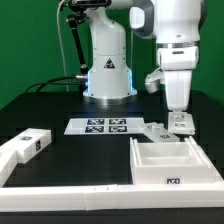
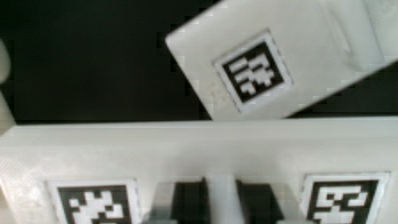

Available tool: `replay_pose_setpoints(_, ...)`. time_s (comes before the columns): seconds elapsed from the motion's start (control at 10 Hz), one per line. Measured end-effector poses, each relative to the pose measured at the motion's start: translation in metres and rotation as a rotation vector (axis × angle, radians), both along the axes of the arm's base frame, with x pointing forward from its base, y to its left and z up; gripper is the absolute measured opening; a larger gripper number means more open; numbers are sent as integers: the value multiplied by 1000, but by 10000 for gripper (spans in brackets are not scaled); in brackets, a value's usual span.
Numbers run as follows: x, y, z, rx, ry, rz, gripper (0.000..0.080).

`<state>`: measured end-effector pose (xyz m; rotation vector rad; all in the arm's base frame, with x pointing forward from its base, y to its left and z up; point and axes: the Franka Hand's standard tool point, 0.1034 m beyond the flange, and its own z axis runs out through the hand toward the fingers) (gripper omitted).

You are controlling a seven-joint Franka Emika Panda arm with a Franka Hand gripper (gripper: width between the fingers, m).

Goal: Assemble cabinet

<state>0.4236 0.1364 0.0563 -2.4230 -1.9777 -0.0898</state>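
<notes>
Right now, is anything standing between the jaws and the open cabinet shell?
Yes, partly. The jaws are closed on a white tagged panel just beyond the cabinet shell, with another white tagged piece partly between them. The small block lies far off at the exterior view's left.

Black table (image 1: 60, 113) (matte) bears marker board (image 1: 103, 126), cabinet shell (image 1: 150, 176), loose block (image 1: 25, 148), rail (image 1: 60, 197).

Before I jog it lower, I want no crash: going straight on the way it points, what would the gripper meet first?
The gripper, closed, points straight down. First in line is the table, under the white tagged cabinet piece it holds; that piece may already be touching it, since depth is unclear.
</notes>
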Motion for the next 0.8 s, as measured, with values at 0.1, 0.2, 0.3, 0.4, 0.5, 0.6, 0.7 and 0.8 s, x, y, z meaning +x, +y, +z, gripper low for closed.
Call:
replay_pose_setpoints(0.1, -1, 2, -1, 1, 1, 0, 69)
replay_pose_setpoints(0.2, -1, 2, -1, 0, 2, 0, 70)
replay_pose_setpoints(0.3, -1, 1, -1, 0, 3, -1, 70)
replay_pose_setpoints(0.4, 1, -1, -2, -1, 2, 39, 70)
replay_pose_setpoints(0.5, 9, -9, -4, -1, -5, 113, 70)
replay_pose_setpoints(0.6, 16, -15, -2, -3, -9, 143, 70)
replay_pose_setpoints(0.7, 21, -21, 0, -5, -13, 157, 70)
replay_pose_setpoints(0.8, 24, -25, 1, -5, -15, 149, 70)
